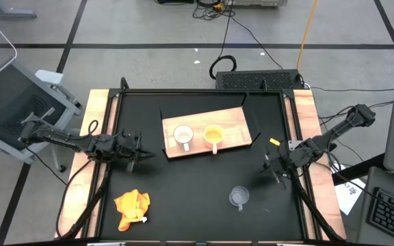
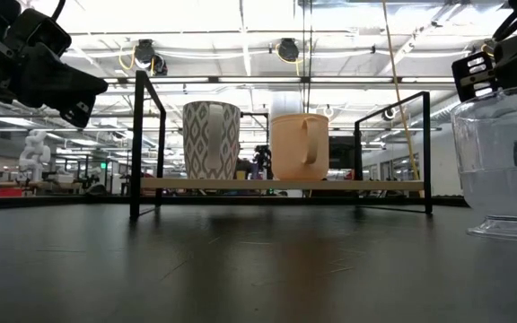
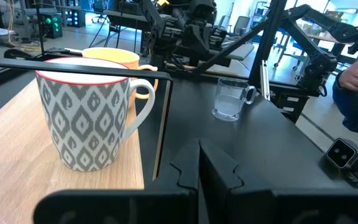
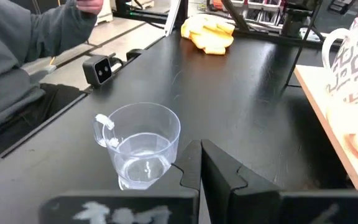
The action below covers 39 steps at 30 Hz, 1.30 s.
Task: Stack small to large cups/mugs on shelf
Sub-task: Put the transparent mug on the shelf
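Nearest item, low on the bench: one clear glass cup (image 2: 503, 170), handled, upright on the black bench (image 1: 183, 191) near its front, well apart from the shelf. Item two: my right hand (image 1: 276, 169), fingers pressed together and holding nothing, hovering just beside that glass cup on its right-rear side; its wrist view shows the cup (image 4: 140, 147) close ahead of the fingertips, not touched. Item three: the shelf (image 1: 234, 123), a light wooden board with a thin black frame, lying at a slight angle across the middle rear of the bench. Item four: white cup (image 1: 182, 135) with a grey diamond pattern and a red rim, upright on the shelf's left half. Item five: yellow-orange cup (image 1: 213, 135), upright on the shelf just beside the white one, the two apart and not stacked. Item six: my left hand (image 1: 134, 150), fingers pressed together and empty, above the bench just left of the shelf, pointing toward the white cup. Item seven: orange-yellow cloth (image 1: 131, 208), crumpled at the bench's front left.
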Each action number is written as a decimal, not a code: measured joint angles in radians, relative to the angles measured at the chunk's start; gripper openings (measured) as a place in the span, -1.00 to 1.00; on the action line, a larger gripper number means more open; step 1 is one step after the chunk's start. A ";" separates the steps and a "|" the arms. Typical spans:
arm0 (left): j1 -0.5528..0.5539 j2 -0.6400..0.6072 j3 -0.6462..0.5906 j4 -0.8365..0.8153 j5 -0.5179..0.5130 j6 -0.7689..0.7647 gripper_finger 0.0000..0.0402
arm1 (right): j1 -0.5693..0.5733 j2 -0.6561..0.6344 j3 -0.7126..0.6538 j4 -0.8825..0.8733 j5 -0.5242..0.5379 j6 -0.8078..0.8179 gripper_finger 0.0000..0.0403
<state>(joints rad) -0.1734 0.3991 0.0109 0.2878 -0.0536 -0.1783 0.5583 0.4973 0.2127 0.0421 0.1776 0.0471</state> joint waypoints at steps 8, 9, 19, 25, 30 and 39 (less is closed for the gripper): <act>0.000 0.000 0.000 0.000 0.000 0.000 -0.95 | 0.000 0.000 0.000 0.008 -0.001 0.000 -1.00; 0.000 0.000 0.000 0.000 0.000 0.000 -0.95 | 0.000 0.000 0.000 0.008 -0.001 0.000 -1.00; 0.000 0.000 0.000 0.000 -0.001 -0.001 -0.95 | -0.001 0.001 0.000 0.039 -0.067 -0.008 -1.00; 0.000 0.000 0.000 0.000 -0.001 -0.001 -0.95 | 0.000 0.016 0.000 0.182 -0.163 -0.040 -1.00; 0.000 0.000 0.000 0.000 -0.001 -0.002 -0.95 | -0.001 0.024 0.000 0.194 -0.163 -0.041 -1.00; 0.000 0.000 0.000 -0.004 -0.001 -0.014 -0.95 | 0.000 0.089 0.090 0.189 -0.157 -0.012 -1.00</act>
<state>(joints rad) -0.1734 0.3989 0.0109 0.2839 -0.0544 -0.1928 0.5579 0.5863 0.3030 0.2314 0.0208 0.0351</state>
